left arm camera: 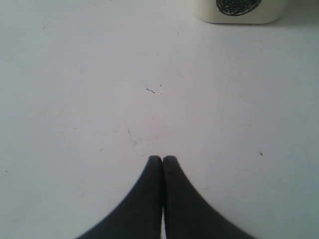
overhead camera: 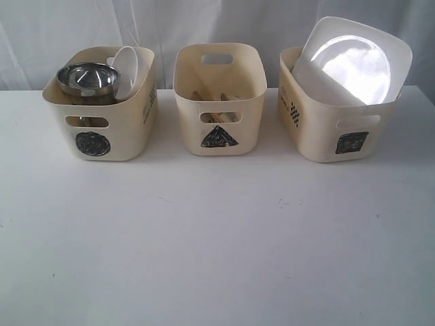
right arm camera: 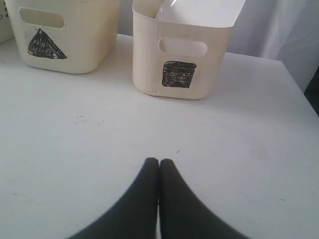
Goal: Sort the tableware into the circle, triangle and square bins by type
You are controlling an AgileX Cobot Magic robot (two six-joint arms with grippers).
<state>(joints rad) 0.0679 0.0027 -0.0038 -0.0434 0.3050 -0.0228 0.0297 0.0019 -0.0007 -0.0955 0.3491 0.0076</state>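
On the white surface [overhead camera: 217, 244], far side, in a row:
At 11 o'clock, circle bin [overhead camera: 102, 132] with shiny steel bowl [overhead camera: 87, 77] and small white bowl [overhead camera: 129, 66] inside.
At 12 o'clock, triangle bin [overhead camera: 219, 102] with wooden chopsticks [overhead camera: 201, 96] inside.
At 1 o'clock, square bin [overhead camera: 319, 132] with big white plate [overhead camera: 353, 61] leaning inside, sticking up.
Left gripper [left arm camera: 162, 159] and right gripper [right arm camera: 158, 162] low over the surface, jaws pressed together, holding nothing.

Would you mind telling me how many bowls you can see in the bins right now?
2. The shiny steel bowl sits on top in the circle bin; the small white bowl leans on edge beside it. Others may be hidden deeper.
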